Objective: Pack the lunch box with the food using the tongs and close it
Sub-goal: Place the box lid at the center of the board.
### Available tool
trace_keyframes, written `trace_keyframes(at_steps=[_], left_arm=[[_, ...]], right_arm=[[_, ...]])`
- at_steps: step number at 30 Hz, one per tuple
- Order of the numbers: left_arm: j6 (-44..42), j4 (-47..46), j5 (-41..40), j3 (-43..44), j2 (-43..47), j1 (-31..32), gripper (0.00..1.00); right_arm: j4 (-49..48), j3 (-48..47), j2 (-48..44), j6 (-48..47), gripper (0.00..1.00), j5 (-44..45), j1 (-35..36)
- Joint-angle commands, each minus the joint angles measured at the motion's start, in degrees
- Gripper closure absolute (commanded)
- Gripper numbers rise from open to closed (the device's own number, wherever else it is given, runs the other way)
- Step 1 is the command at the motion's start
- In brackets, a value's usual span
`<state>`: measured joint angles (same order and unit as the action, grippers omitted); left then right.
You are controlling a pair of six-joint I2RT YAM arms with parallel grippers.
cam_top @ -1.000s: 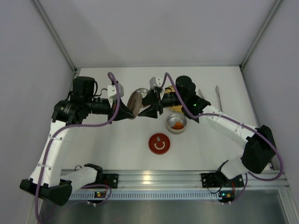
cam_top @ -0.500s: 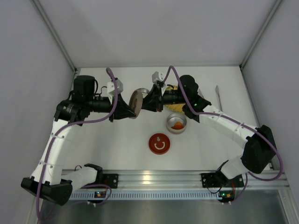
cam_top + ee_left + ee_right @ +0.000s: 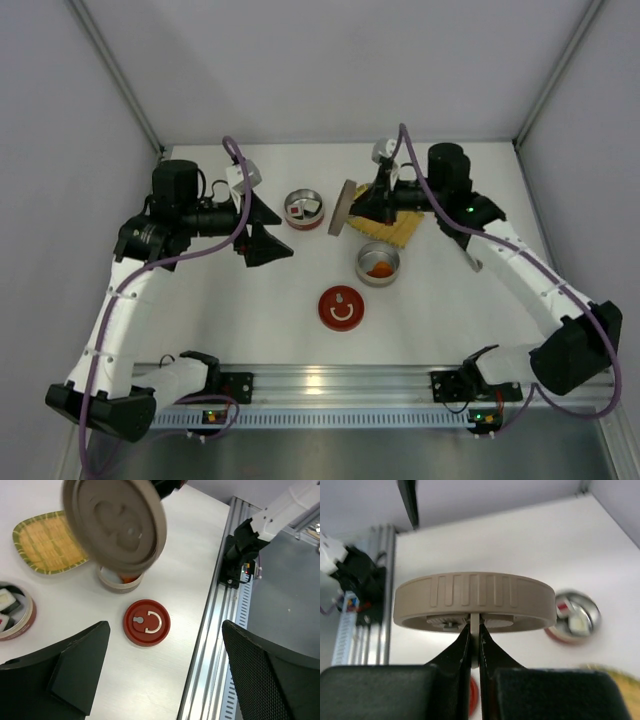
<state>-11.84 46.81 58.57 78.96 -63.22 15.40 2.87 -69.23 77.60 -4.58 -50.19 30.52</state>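
- White surface (image 3: 200,310), grey walls. From above we see white food (image 3: 304,209) in the far tin (image 3: 286,208) and orange food (image 3: 379,269) in the nearer tin (image 3: 358,264).
- The right jaws pinch the beige lid (image 3: 341,208) on edge just right of the far tin, likely for closing; the left jaws gape empty, left of it.
- Left wrist: the wide jaws hold nothing; the lid hangs above the orange food.
- Right wrist: the jaws clamp the lid's underside rib; the white food lies beyond, apart.

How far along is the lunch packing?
Done: white blocks sit in the far tin, orange chunks in the near tin. In hand: the right pincer grips the beige lid; the left pincer is open, empty. Left: both tins uncovered, red lid lying on the table.
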Motion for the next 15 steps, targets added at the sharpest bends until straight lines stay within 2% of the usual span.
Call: trace_keyframes(at_steps=[1,3,4,7,10,11,15], left_arm=[[1.5,0.6,-4.9,3.2,1.3,-1.0,0.02],[1.4,2.0,-5.7,3.9,0.9,-1.5,0.02],[1.2,2.6,-5.8,4.4,0.6,-1.7,0.02],[-0.1,4.4,-5.8,3.8,-0.4,-1.9,0.02],[0.6,4.0,-8.1,2.5,-0.9,-1.9,0.02],[0.8,3.7,-9.0,2.3,-1.0,-2.0,0.02],[1.1,3.1,-11.1,1.2,-1.2,-2.1,0.01]], right_arm=[[30.0,-7.9,-6.8,-18.5,1.00,-0.2,-7.8],[43.7,-10.6,-8.0,-28.5,1.00,1.2,-13.5],[54.1,-11.9,-8.4,-36.0,1.00,3.2,-15.0],[66.5,-10.3,-10.2,-46.4,1.00,16.5,-19.2],[71.1,-5.9,-11.2,-51.4,1.00,24.6,-20.7],[72.7,-4.9,-11.0,-51.8,1.00,29.8,-20.7],[73.6,-1.3,-5.1,-50.4,1.00,38.3,-20.8]])
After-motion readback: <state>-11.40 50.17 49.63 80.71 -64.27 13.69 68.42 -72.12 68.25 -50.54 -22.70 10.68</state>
